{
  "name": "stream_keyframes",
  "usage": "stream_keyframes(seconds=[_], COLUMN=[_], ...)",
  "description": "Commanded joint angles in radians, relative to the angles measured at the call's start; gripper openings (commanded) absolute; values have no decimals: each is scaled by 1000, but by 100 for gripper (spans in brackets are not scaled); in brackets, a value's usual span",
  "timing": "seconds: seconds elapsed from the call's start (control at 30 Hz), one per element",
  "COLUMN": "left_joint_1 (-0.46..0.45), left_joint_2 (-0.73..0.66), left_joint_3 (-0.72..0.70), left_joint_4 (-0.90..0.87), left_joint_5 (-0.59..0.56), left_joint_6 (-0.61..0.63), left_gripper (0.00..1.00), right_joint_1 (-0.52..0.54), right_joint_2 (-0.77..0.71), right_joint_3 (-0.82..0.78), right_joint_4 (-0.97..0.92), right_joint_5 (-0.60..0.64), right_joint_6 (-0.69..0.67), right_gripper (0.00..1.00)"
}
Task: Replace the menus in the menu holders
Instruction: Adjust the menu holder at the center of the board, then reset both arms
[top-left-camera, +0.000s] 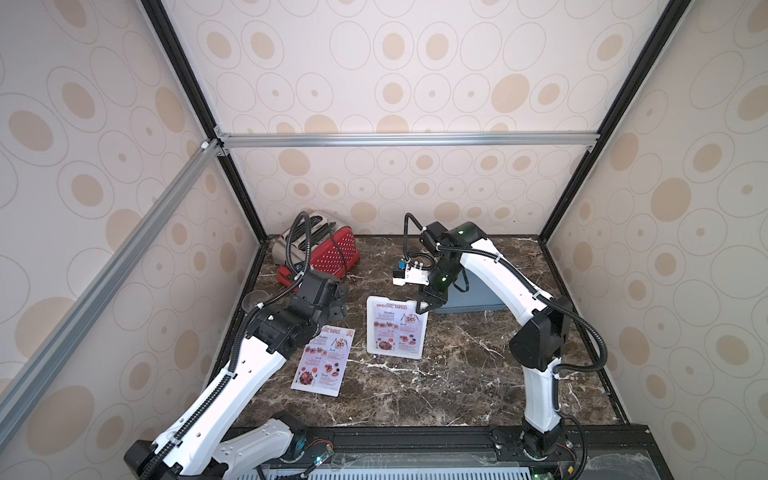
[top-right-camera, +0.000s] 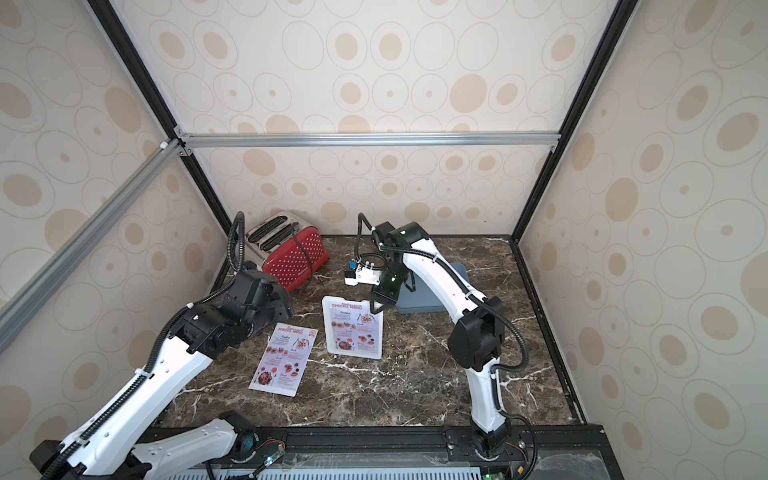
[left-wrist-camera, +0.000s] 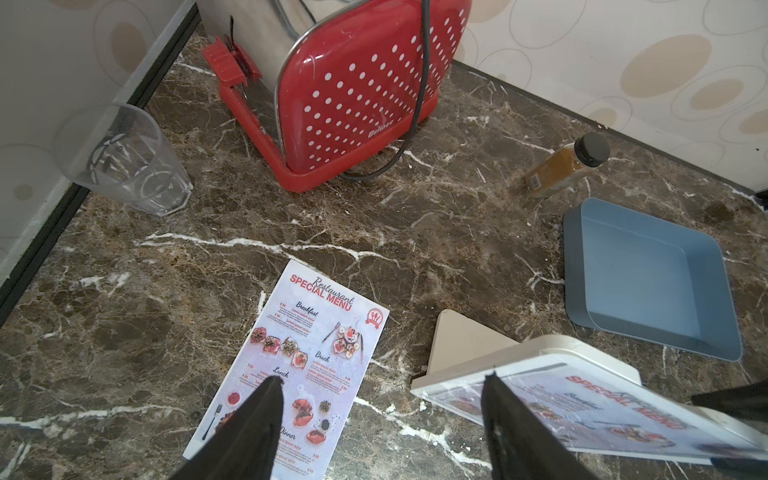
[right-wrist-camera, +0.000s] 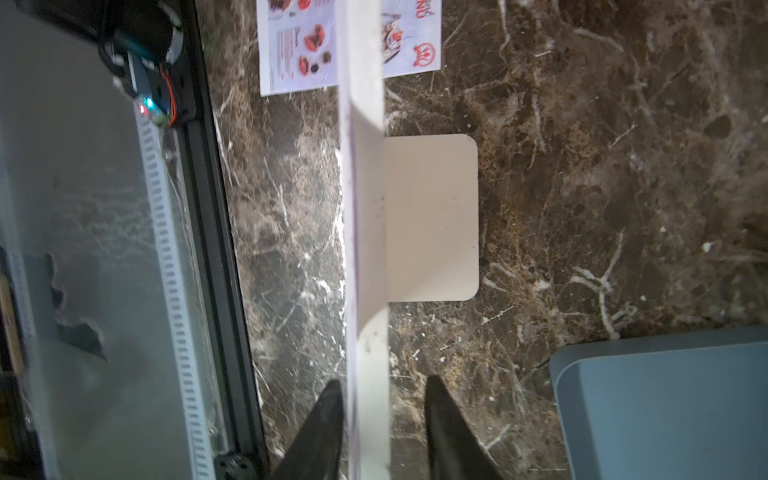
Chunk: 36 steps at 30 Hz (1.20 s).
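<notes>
Right gripper (right-wrist-camera: 383, 380) straddles the top corner of the standing menu holder (top-left-camera: 392, 356), fingers parted and not clamped, one clear of the acrylic. Left gripper (left-wrist-camera: 382, 376) hangs wide open above the loose menu (top-left-camera: 324, 361), which lies flat on the marble table (top-left-camera: 457, 374). The holder contains the second menu (top-left-camera: 397, 328). Count: two menus, one holder, one blue-grey tray (top-left-camera: 482, 301).

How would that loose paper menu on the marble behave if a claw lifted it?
Probably floppy: the loose menu looks paper-thin. Likely hard to pinch, since it lies flat on the marble counter with no raised edge. Seemingly light, so a nudge may just slide it.
</notes>
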<state>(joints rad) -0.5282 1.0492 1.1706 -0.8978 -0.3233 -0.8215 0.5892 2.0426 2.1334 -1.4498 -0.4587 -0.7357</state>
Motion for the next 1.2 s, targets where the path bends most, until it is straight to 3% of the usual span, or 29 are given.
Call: stream_keyframes(seconds=[0.0, 0.2, 0.33, 0.47, 0.6, 0.73, 0.93, 1.17], left_joint_1=[6, 47, 95, 116, 166, 305, 400, 483], left_joint_2=[-6, -14, -42, -75, -92, -58, -1, 77], left_joint_3=[0, -14, -83, -223, -378, -465, -584, -713], left_joint_4=[-4, 33, 173, 392, 607, 738, 963, 1229], left_joint_5=[-45, -100, -149, -219, -191, -67, 23, 130], left_joint_6=[13, 87, 230, 394, 519, 565, 686, 732], left_gripper=[75, 89, 97, 99, 99, 99, 99, 99], right_joint_1=[10, 6, -59, -251, -443, -570, -600, -607], right_joint_2=[-39, -251, -560, -869, -1057, -1080, -1003, -813], right_joint_3=[32, -51, -413, -855, -1160, -1375, -1628, -1741], right_joint_4=[-8, 36, 345, 727, 936, 1119, 1526, 1879], right_joint_5=[-5, -40, 6, 108, 233, 310, 491, 480], right_joint_6=[-10, 67, 255, 533, 678, 761, 783, 769], right_gripper=[48, 57, 58, 65, 71, 71, 71, 71])
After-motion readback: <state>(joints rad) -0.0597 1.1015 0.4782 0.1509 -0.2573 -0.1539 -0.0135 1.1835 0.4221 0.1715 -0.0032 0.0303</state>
